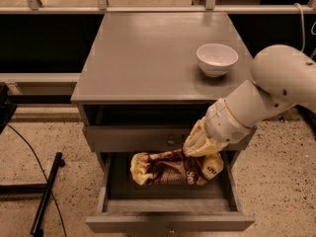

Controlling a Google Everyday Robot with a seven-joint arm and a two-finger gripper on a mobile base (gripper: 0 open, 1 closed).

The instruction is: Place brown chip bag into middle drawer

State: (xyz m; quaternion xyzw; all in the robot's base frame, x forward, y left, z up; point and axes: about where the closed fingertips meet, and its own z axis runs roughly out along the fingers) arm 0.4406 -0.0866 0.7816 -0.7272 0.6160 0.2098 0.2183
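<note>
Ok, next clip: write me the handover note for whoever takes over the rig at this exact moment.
Gripper: shut on the brown chip bag, gripping its upper right edge, low over the open middle drawer.
Bag: lies lengthwise within the drawer's walls; whether it rests on the drawer floor cannot be told.
Done: drawer is open, bag is at the drawer.
Left: lower if needed, release the bag, lift the arm out.
Nearby: white bowl on the cabinet top, right side; the knob drawer above is shut.
</note>
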